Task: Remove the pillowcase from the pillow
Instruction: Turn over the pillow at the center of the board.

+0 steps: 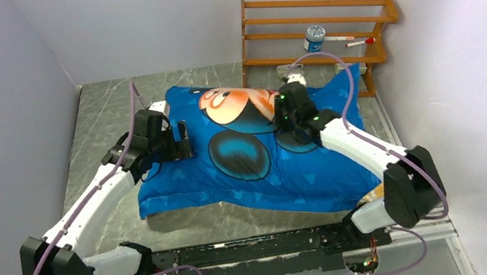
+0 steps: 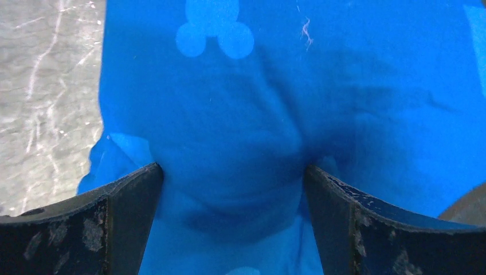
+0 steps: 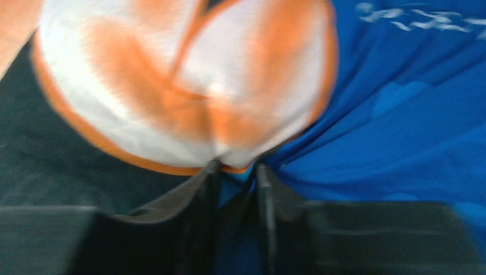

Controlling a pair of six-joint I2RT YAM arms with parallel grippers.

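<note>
The top view shows the pillowcase (image 1: pixel 258 157) lying blue face up, mouse print uppermost, in the middle of the grey surface (image 1: pixel 94 120). It is plump and filled out, and the pillow inside is covered in every view. The left fingers (image 1: pixel 183 147) rest on the left part of the pillowcase. The right fingers (image 1: pixel 282 113) rest on its far right part, beside the printed face.

The left wrist view resolves more detail. The left fingers are spread wide and pressed against the blue cloth, with a soft mound of fabric bulging between them and nothing clamped. Bare surface shows at the left of that view.

The right wrist view is blurred. It shows the right fingers drawn close together, pinching a fold of blue cloth, with creases radiating from the pinch.

Only the top view shows the surroundings. A wooden rack (image 1: pixel 315 23) stands at the far right corner, just behind the pillowcase, carrying a small blue-and-white tub (image 1: pixel 314 37) and a marker (image 1: pixel 356 38). The right arm (image 1: pixel 364 148) crosses over the right edge of the pillowcase.
</note>
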